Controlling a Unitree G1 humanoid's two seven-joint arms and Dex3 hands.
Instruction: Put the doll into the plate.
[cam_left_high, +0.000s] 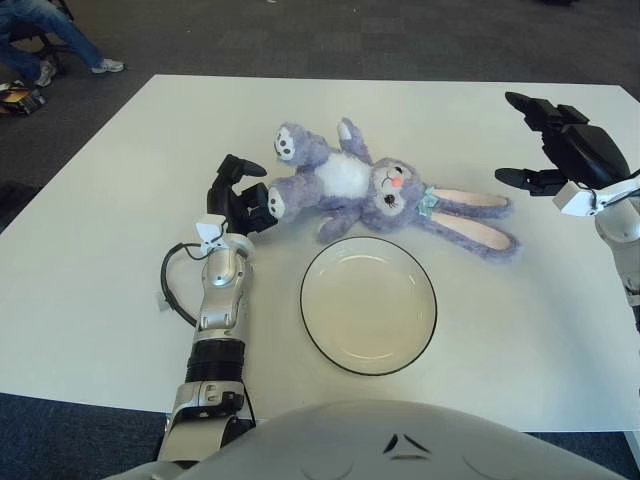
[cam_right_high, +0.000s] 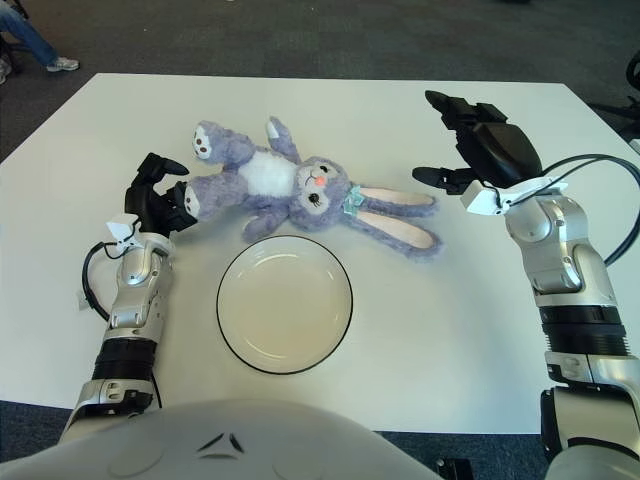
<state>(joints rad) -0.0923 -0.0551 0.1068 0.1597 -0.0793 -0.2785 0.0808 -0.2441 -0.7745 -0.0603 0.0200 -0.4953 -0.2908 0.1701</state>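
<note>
Lying on its back across the table (cam_left_high: 90, 250), the doll (cam_left_high: 375, 190) is sitting just beyond the plate (cam_left_high: 368, 305), at about 12 o'clock from it, and it is not yet inside. It is a purple rabbit with a white belly; its feet are pointing toward 10 o'clock and its long ears are trailing toward 3 o'clock, so its body is stretching wider than the plate. One arm is coming close to the plate's far rim, though I cannot tell if the two are touching.

The left hand (cam_left_high: 238, 200) is sitting at the doll's foot, at 10 o'clock from the plate. Its dark fingers are curling shut beside that foot, not around it.

The right hand (cam_right_high: 480, 145) is hovering above the table at 2 o'clock from the plate, near the tips of the ears but apart from them. Its fingers are spreading wide and holding nothing, which is suggesting a reach toward the ears or the head. Because the doll is long and floppy, lifting it from both ends is seeming sensible to me.

No brand, label or writing is readable on the doll, the plate or the arms.
</note>
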